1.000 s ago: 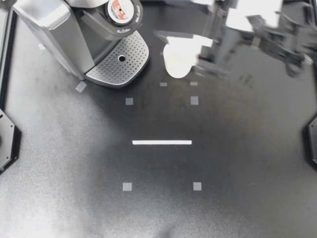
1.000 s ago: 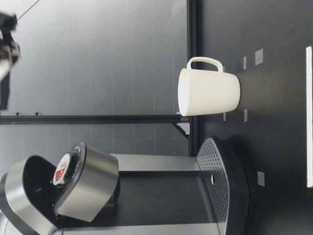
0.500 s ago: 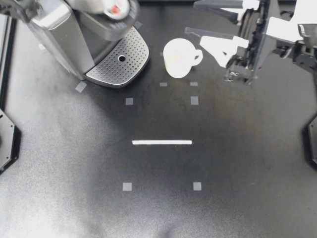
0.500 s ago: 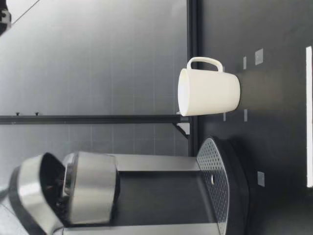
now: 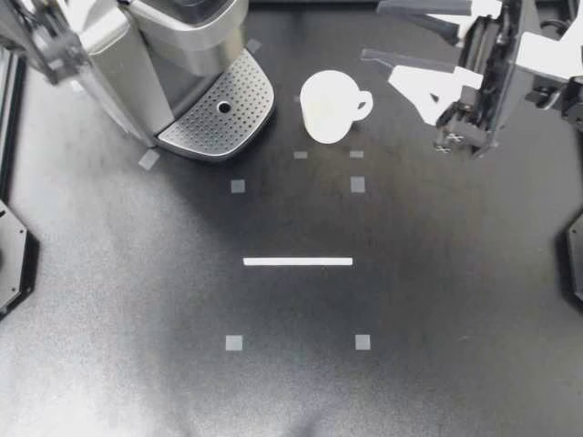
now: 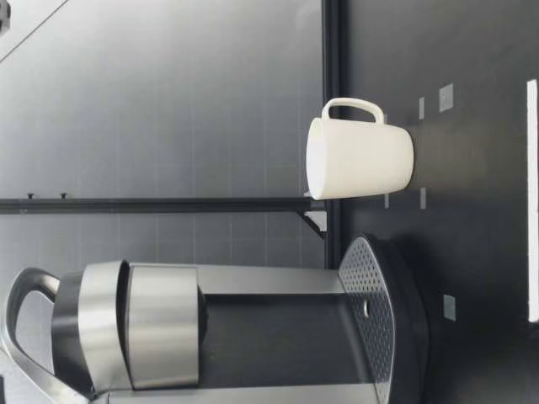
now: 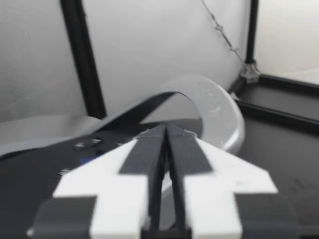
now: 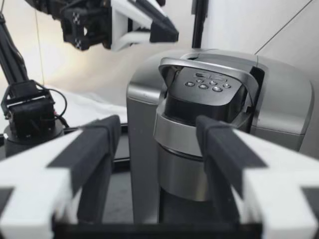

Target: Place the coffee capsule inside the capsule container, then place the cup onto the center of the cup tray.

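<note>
Okay, lid is sitting closed on coffee machine (image 5: 137, 64), capsule hidden. Left gripper (image 5: 50, 50) is hovering pinched shut, empty, above it. Right gripper (image 5: 371, 30) is hanging spread open right of cup (image 5: 326, 107), likely lining up a grab. Cup is standing just right of cup tray (image 5: 214, 123).

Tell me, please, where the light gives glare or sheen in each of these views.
Top view: the white ceramic mug is washed bright, and the matte black table has a pale sheen toward my side. Low view: the brushed silver coffee machine bears bright bands. Left wrist view: its curved handle gleams. Right wrist view: the machine's metal front shines softly.
</note>
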`<action>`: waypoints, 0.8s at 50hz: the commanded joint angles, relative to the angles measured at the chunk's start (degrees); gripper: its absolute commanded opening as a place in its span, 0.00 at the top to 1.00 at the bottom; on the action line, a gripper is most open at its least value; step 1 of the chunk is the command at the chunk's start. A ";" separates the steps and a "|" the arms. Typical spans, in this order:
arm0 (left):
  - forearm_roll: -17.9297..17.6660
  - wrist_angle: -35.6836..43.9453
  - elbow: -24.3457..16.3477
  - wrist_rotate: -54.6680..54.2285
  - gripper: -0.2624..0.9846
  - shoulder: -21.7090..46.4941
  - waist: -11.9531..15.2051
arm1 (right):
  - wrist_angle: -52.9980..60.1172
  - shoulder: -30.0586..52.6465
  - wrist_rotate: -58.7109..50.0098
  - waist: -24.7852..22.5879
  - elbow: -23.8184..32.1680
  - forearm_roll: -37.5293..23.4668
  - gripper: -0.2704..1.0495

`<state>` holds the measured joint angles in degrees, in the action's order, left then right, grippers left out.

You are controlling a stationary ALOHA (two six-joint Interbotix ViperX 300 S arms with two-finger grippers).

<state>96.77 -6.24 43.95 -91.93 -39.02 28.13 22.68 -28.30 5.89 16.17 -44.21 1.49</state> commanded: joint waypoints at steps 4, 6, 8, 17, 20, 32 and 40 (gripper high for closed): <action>-0.09 -0.53 -1.67 -0.18 0.68 1.49 -1.76 | 0.62 -1.05 -0.44 -0.26 0.53 0.09 0.33; -0.09 -0.44 -1.67 -0.26 0.68 1.93 -2.20 | 0.62 -1.05 -0.44 -0.26 0.35 0.09 0.33; -0.09 -0.53 -1.67 -0.35 0.68 2.37 -2.64 | 0.62 -1.05 -0.44 -0.26 0.18 0.09 0.33; -0.09 -0.53 -1.67 -1.85 0.68 4.22 -3.78 | 0.62 -1.14 -0.44 -0.26 -0.35 0.09 0.33; -0.09 -0.53 -1.67 -2.11 0.68 4.75 -4.04 | 0.62 -1.23 -0.44 -0.26 -0.44 0.09 0.33; -0.09 -0.53 -2.37 -2.72 0.68 6.68 -6.50 | 0.18 -1.85 -0.44 -0.26 -1.05 0.09 0.33; -0.18 -0.53 -3.25 -2.72 0.68 8.00 -7.21 | 0.00 -2.11 -0.44 -0.26 -1.49 0.09 0.33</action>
<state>96.68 -6.68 42.63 -94.57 -31.11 21.27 22.59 -29.36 5.45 16.17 -46.23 1.49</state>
